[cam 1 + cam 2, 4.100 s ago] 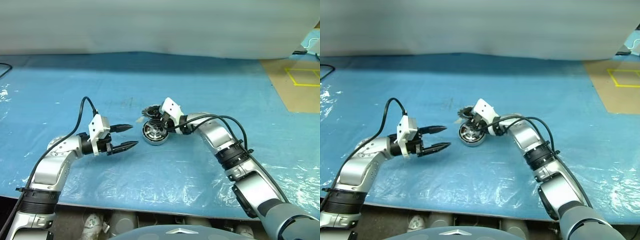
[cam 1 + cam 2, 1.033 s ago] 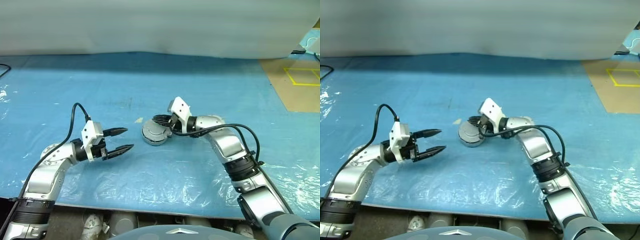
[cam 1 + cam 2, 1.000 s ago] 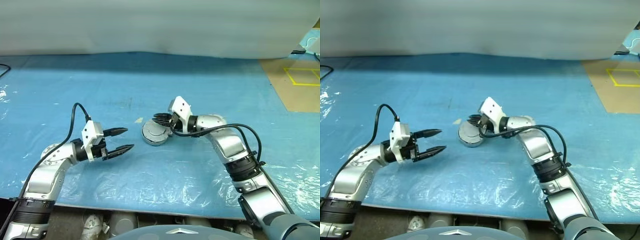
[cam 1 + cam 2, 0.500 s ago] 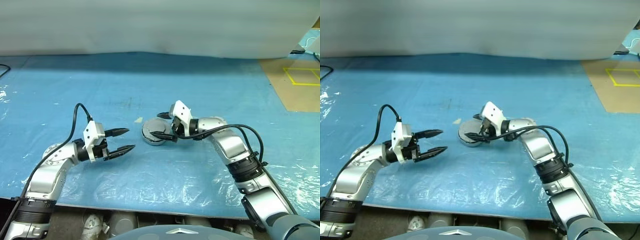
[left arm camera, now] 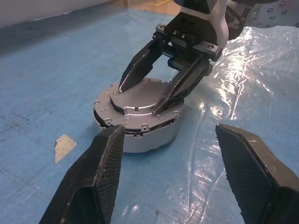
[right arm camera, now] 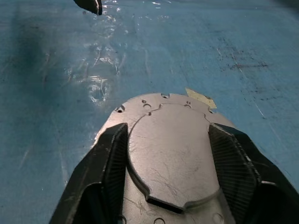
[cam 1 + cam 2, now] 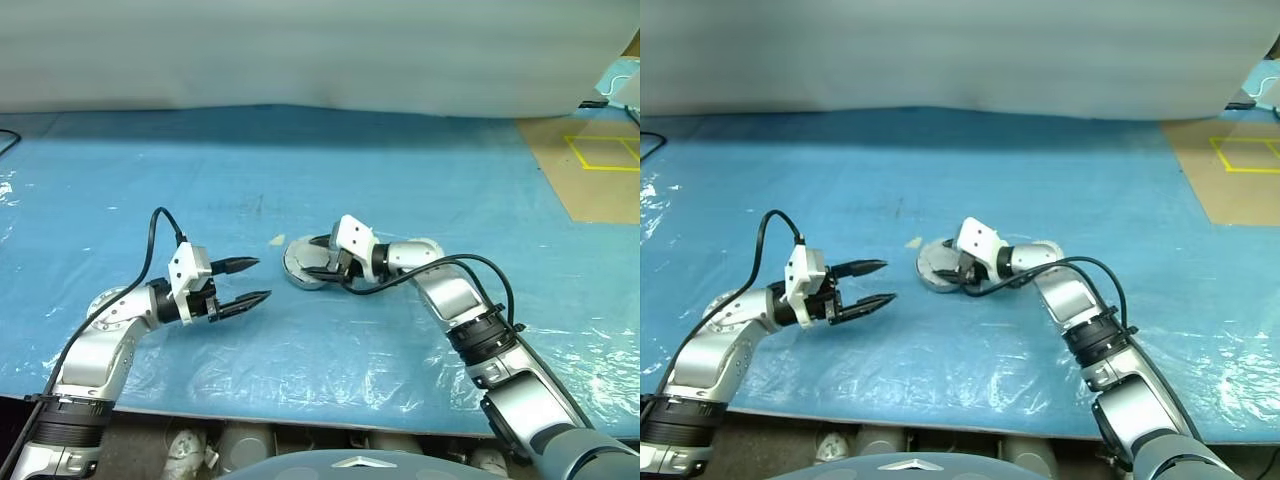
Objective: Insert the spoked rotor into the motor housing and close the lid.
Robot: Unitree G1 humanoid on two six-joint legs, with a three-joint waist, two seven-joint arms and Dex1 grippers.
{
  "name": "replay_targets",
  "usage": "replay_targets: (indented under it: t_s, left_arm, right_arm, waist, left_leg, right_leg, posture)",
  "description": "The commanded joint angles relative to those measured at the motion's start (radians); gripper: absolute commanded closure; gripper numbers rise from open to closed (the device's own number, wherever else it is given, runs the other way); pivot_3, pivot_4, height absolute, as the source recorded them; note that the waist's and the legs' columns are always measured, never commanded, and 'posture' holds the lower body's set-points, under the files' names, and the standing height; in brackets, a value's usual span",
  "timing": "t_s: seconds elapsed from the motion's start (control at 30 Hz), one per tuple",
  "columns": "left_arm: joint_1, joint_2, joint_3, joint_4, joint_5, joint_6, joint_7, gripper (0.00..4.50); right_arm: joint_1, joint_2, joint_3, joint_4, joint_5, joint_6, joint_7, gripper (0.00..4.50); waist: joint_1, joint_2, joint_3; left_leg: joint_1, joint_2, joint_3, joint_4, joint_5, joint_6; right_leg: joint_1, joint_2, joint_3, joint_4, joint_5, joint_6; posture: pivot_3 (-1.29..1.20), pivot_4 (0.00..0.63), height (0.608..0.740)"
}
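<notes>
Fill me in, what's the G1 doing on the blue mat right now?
Motor assembly. The lid sits plain side up on the motor housing, on the blue mat. The right gripper is down on the lid, one finger on each side of its raised centre, apparently pressing or seating it. The left gripper hovers open beside the housing, holding nothing.

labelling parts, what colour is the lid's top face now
Plain silver-grey, on the lid; the left wrist view shows it best.

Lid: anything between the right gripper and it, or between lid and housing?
Nothing visible. The right gripper has both fingers resting on the plain top face of the lid, which already sits on the motor housing. The left gripper hangs open, off to the side.
</notes>
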State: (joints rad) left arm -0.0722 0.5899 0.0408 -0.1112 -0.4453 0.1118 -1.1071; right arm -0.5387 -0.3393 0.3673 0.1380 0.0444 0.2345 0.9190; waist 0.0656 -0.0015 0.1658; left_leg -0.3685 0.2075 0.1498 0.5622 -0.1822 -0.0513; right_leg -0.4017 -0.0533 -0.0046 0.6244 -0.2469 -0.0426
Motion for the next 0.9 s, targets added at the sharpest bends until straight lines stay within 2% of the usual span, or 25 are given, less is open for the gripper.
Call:
replay_targets:
  t_s: [0.03, 0.3, 0.53, 0.67, 0.77, 0.8, 0.9]
  left_arm:
    - [-0.003, 0.001, 0.006, -0.017, -0.003, -0.015, 0.001, 1.23]
    - [-0.010, 0.001, 0.004, -0.010, 0.000, -0.018, 0.000, 1.23]
    - [-0.022, 0.001, 0.001, -0.004, 0.001, -0.017, 0.000, 1.23]
    - [-0.026, 0.001, -0.001, 0.000, 0.002, -0.020, -0.003, 1.23]
    - [-0.027, 0.000, -0.004, 0.002, 0.003, -0.021, -0.004, 1.23]
    - [-0.028, 0.000, -0.005, 0.002, 0.004, -0.021, -0.004, 1.23]
    - [-0.027, 0.000, -0.007, 0.003, 0.006, -0.022, -0.004, 1.23]
  right_arm:
    - [0.005, 0.009, -0.002, -0.014, 0.001, 0.039, -0.010, 3.09]
    - [0.005, 0.015, 0.006, -0.011, -0.019, 0.050, -0.028, 3.09]
    - [-0.018, 0.008, -0.041, -0.089, 0.039, 0.082, -0.007, 3.09]
    - [-0.025, 0.004, -0.042, -0.061, 0.020, 0.051, -0.018, 2.22]
    - [-0.018, -0.003, -0.025, -0.063, -0.004, 0.057, -0.027, 1.07]
    - [-0.015, -0.002, -0.024, -0.065, -0.006, 0.059, -0.029, 0.82]
    - [-0.007, -0.003, -0.018, -0.061, -0.016, 0.053, -0.036, 0.82]
  waist:
    - [0.001, 0.000, 0.000]
    - [0.001, 0.000, 0.000]
    - [0.001, 0.000, 0.000]
    - [0.001, 0.000, 0.000]
    - [0.001, 0.000, 0.000]
    - [0.001, 0.000, 0.000]
    - [0.000, 0.000, 0.000]
  left_leg:
    - [0.000, 0.000, 0.000, 0.000, 0.000, 0.000]
    - [0.000, 0.000, 0.000, 0.000, 0.000, 0.000]
    - [0.000, 0.000, 0.000, 0.000, 0.000, 0.000]
    - [-0.001, 0.000, 0.000, -0.001, 0.000, 0.000]
    - [-0.001, 0.000, 0.000, -0.001, 0.000, 0.000]
    - [-0.001, 0.000, 0.000, -0.001, 0.000, 0.000]
    - [-0.001, 0.000, 0.000, -0.001, 0.000, 0.000]
  right_leg:
    - [0.000, 0.000, 0.000, 0.000, 0.000, 0.000]
    - [0.000, 0.000, 0.000, 0.000, 0.000, 0.000]
    - [0.000, 0.000, 0.000, 0.000, 0.000, 0.000]
    - [-0.001, 0.000, 0.000, -0.001, 0.000, 0.000]
    - [-0.001, 0.000, 0.000, -0.001, 0.000, 0.000]
    - [-0.001, 0.000, 0.000, -0.001, 0.000, 0.000]
    - [-0.001, 0.000, 0.000, -0.001, 0.000, 0.000]
  posture:
    - [0.00, 0.150, 0.740]
    - [0.00, 0.150, 0.740]
    - [0.00, 0.150, 0.740]
    - [0.00, 0.150, 0.740]
    - [0.00, 0.150, 0.740]
    - [0.00, 0.150, 0.740]
    - [0.00, 0.150, 0.740]
